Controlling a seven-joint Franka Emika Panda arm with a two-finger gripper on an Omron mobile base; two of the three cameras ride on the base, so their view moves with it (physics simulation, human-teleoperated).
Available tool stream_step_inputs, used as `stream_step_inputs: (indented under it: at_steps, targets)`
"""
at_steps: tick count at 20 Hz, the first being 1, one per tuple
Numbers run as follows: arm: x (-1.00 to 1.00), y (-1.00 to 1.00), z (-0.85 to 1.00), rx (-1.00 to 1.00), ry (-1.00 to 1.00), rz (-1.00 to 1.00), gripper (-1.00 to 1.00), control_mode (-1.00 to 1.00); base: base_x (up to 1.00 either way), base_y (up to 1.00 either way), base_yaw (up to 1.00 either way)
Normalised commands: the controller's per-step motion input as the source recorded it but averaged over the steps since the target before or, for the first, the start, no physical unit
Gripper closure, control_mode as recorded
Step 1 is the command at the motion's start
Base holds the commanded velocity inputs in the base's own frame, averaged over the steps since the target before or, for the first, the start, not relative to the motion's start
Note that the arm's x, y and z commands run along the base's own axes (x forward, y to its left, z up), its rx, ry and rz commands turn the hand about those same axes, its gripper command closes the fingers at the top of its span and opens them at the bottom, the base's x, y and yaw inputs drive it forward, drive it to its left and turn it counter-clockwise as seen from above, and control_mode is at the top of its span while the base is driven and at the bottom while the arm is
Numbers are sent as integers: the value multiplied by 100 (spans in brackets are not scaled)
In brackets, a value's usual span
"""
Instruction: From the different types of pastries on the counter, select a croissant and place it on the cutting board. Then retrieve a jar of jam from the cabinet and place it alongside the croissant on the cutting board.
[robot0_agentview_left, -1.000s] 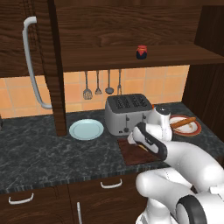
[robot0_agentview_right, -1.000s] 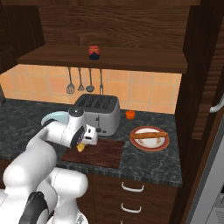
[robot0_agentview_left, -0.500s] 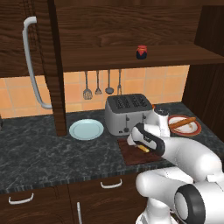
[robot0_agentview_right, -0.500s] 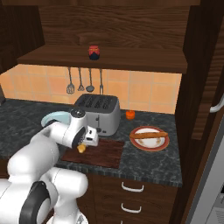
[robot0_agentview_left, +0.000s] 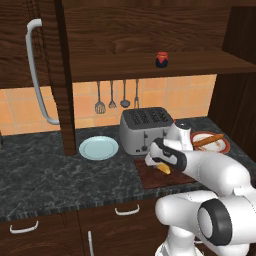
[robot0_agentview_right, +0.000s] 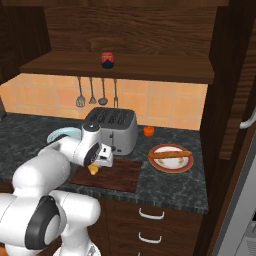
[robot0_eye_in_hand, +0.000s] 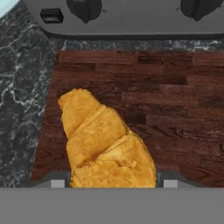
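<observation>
We see our white robot arm with dark joints (robot0_agentview_left: 215, 172) bent low and reaching forward. Our two-finger gripper (robot0_agentview_left: 161, 166) points down. Its two small dark fingers are pressed against the golden-orange croissant (robot0_eye_in_hand: 105, 140) between them.

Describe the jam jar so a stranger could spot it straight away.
Start at the silver toaster on the dark counter and look straight up to the open wooden shelf of the cabinet. The jar of jam stands there alone, right of centre. It is a tiny squat dark jar with a red lid, unlike the hanging utensils below it.
</observation>
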Motion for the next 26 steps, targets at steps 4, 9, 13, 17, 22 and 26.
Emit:
stream_step_inputs:
  at_steps: [4, 9, 13, 17, 22, 26]
  targets:
    - [0, 0, -15, 0, -1, 0, 100, -100, 0, 0, 0]
    - [-7, 3, -25, -1, -1, 0, -100, -100, 0, 0, 0]
    - [0, 0, -6, 0, -12, 1, -100, -100, 0, 0, 0]
    - [0, 0, -1, 0, -4, 1, -100, -100, 0, 0, 0]
    - [-1, 0, 2, 0, 0, 0, -100, -100, 0, 0, 0]
    - [-2, -2, 66, -1, -6, 0, -100, -100, 0, 0, 0]
